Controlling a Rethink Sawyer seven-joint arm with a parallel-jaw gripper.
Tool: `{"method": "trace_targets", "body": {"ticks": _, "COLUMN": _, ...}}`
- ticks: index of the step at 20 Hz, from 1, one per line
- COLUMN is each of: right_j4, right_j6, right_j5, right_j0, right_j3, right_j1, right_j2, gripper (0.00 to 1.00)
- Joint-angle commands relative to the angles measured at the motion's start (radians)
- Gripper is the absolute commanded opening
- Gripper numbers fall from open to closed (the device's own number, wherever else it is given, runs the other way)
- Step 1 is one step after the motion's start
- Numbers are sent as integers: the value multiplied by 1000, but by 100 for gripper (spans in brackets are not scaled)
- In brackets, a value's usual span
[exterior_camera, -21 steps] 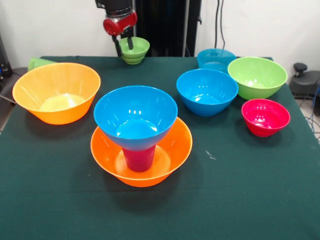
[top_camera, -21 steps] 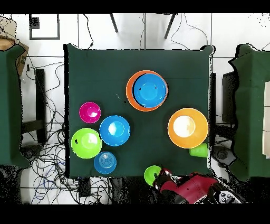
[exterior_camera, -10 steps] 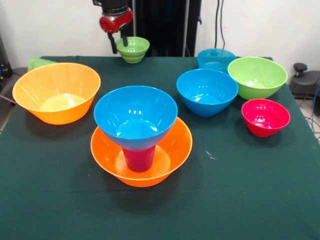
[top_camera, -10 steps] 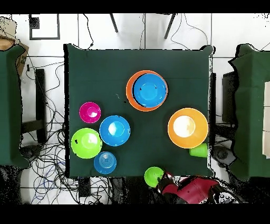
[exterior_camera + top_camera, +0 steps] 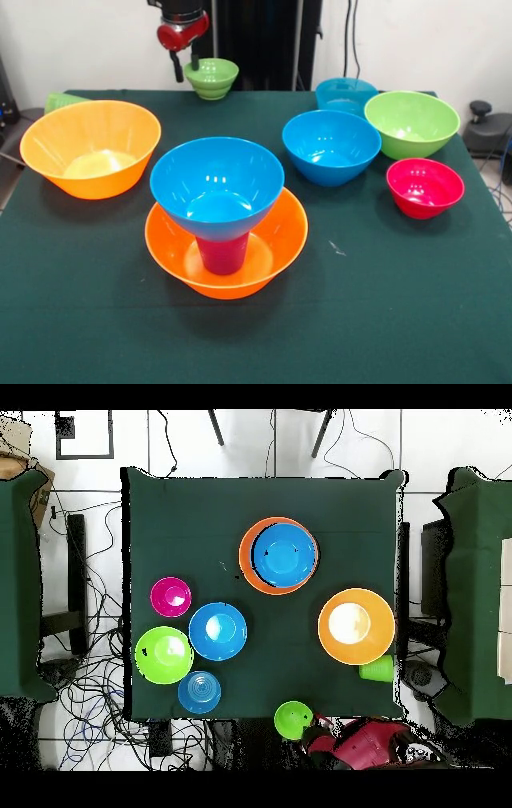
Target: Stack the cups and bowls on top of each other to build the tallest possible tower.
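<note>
Eight bowls: two orange, two blue, one teal, two lime, one red-pink.
Cups: purple-magenta cup (image 5: 223,251) in the tower; green cup (image 5: 62,101) lying behind the lone orange bowl (image 5: 90,147).
Tower: orange bowl (image 5: 272,256), cup, blue bowl (image 5: 217,186) on top, mid-worktop (image 5: 384,304).
Jaws (image 5: 185,68): pinching the small lime bowl (image 5: 211,78) by its rim at the far edge.
Key relation: tower lies nearer the camera from the held bowl.

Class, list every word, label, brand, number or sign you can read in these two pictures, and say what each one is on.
None: no readable text in either view.
The bowls, such as the blue bowl on the tower, and the orange bowl are plain plastic without labels.
The green cloth on the table carries no print.
The hand and the red arm show no legible marking.
</note>
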Motion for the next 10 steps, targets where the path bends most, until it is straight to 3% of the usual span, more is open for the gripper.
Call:
{"method": "trace_targets", "body": {"ticks": 1, "right_j4": -35, "right_j6": 110, "right_j5": -77, "right_j0": 73, "right_j3": -145, "right_j1": 49, "right_j2": -3, "gripper": 100}}
{"method": "trace_targets", "body": {"ticks": 10, "right_j4": 1, "right_j6": 113, "right_j5": -124, "right_j0": 120, "right_j3": -178, "right_j1": 85, "right_j2": -52, "gripper": 100}}
